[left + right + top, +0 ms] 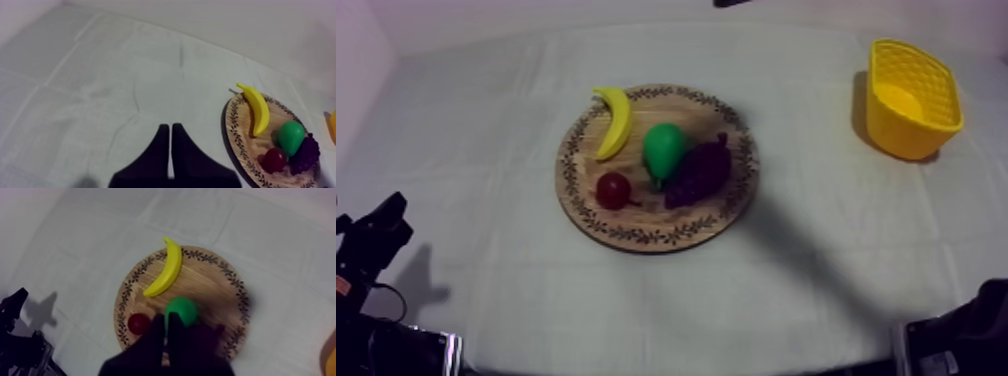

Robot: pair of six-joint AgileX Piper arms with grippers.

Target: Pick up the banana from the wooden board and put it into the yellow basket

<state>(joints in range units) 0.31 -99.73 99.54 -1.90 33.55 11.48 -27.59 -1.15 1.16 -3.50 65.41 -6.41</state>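
The clothed table (486, 290) bears the wooden board (646, 220) centrally, the yellow basket (906, 135) well apart.

Here's the table (466, 300), draped edge to edge in a grey-white cloth (486, 130). Fold lines (181, 52) cross it in a loose grid, faint creases catching the light. At the upper left of the top view a pale, plain wall (356, 60) meets the cloth and runs along the top edge too. The light is soft and even. A broad dim shadow (806, 250) lies right of centre. At the top edge sits a small dark shape (734, 3), too little to tell.
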